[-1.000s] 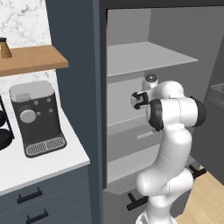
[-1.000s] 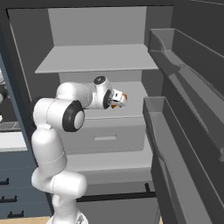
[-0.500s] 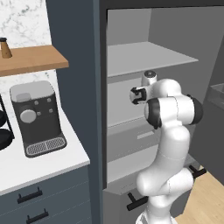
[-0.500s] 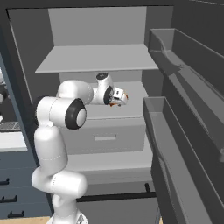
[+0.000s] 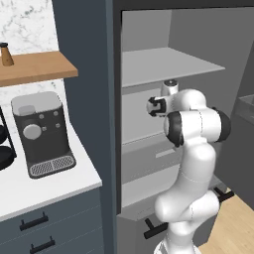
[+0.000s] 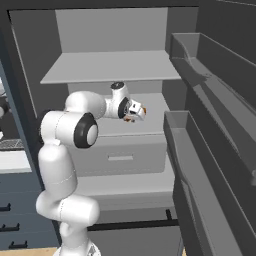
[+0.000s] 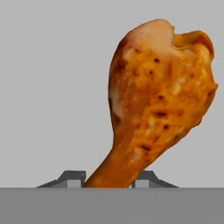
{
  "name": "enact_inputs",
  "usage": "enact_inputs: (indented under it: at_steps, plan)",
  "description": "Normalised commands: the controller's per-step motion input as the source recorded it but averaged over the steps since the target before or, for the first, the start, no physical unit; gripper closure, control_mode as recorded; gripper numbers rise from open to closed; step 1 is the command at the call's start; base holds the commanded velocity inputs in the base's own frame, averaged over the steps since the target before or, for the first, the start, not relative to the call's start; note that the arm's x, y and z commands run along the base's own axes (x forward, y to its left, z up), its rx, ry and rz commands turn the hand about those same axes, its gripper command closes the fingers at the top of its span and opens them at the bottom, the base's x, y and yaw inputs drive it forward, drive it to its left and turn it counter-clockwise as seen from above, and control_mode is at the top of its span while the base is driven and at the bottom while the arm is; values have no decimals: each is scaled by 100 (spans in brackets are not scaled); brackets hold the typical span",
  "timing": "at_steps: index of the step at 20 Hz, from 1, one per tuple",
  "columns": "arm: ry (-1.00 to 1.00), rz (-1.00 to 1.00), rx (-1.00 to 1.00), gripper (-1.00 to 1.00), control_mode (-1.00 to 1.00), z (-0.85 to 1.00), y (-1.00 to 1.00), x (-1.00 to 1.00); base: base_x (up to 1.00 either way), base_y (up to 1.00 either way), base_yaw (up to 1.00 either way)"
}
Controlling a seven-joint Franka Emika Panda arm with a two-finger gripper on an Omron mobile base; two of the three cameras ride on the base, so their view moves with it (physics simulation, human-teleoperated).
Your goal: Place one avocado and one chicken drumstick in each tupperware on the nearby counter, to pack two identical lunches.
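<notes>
- In the hand view the chicken drumstick [image 7: 157, 100] looms large, its thin bone end running down between the two dark fingertips [image 7: 73, 178], its fat browned end far from the hand.
- The gripper [image 7: 108, 180] has its jaws drawn in tight against the drumstick's narrow end, one tip on each side, so it is clamped on the meat.
- From the right base view the gripper [image 6: 136, 113] sits inside the open fridge [image 6: 30, 60], just above a pale grey shelf [image 6: 157, 127], below the upper shelf [image 6: 110, 67]; a bit of orange-brown drumstick [image 6: 131, 119] shows at the hand.
- Whether the drumstick rests on that shelf or hangs just clear of it cannot be told.
- The white arm [image 6: 65, 150] reaches from the lower left of that view into the fridge, with the open door's bins [image 6: 200, 165] on the right.
- In the left base view the hand is in sight but the drumstick is not; to the left lies the white counter [image 5: 44, 191] over blue-grey drawers [image 5: 49, 228].
- On the counter stands a dark coffee machine [image 5: 42, 134].
- Above it a wooden shelf [image 5: 37, 69] carries a small brown bottle [image 5: 6, 54].
</notes>
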Motion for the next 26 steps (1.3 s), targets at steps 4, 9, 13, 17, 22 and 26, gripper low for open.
enact_inputs:
  at_steps: [4,9,13,17,22,26]
  plan:
    - [-5,7,0,100,-100,-33,-34,-73,0,0,0]
    - [-12,13,0,100,-100,-20,-45,-91,0,0,0]
    - [-8,11,0,100,-100,0,-23,-97,0,0,0]
    - [-16,11,0,100,-100,39,0,-100,0,0,0]
    - [-9,12,2,100,-100,88,3,-95,0,0,0]
    - [0,14,0,100,-100,100,8,-86,0,0,0]
